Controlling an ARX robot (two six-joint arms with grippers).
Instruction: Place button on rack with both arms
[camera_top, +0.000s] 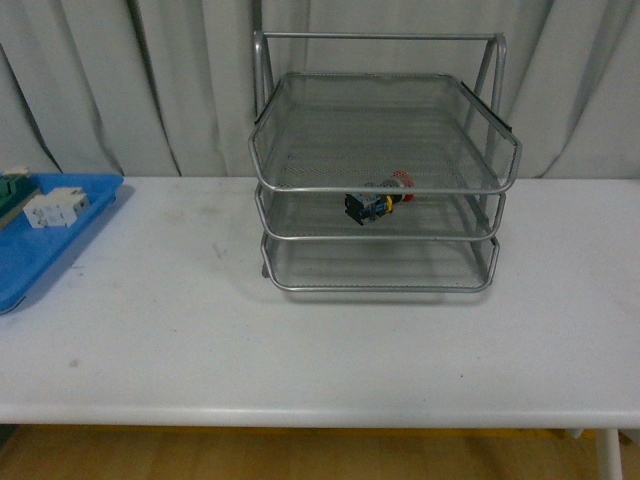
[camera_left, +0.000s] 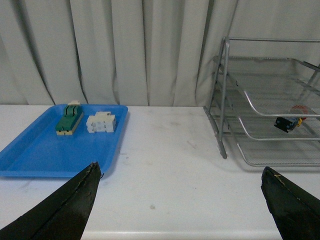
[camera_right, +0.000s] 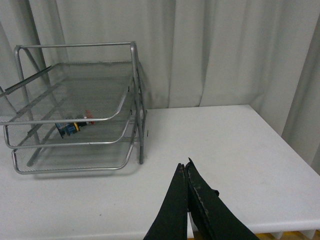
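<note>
1. Left gripper (camera_left: 180, 200): spread wide, holding nothing, high over the near part of the white table (camera_top: 320, 340); only the two dark fingertips in sight in the left wrist view, one at each lower corner.
2. Right gripper (camera_right: 187, 172): pressed shut, tips together, nothing between them; poised over the table, well off to the side of the rack. Neither arm visible in the front view.
3. Rack (camera_top: 380, 185): silver wire-mesh stand with three tiers, upright toward the back of the table, in front of the grey curtain (camera_top: 100, 80).
4. Blue tray (camera_left: 45, 145): flat on the table, far to the left of the rack, carrying a green-topped block (camera_left: 69, 123) and a white block (camera_left: 101, 122) side by side.
5. Button (camera_top: 378, 202): lying on its side on the middle tier of the rack, red cap toward the right, black body toward the left.
6. Progress, as a judgement: placing looks done, with the button resting on a tier and both grippers free of it. Little or nothing left beyond keeping clear of the rack.
7. Button against the tools: well apart from both grippers, touched by neither; inside the rack, behind the tier's front rail.
</note>
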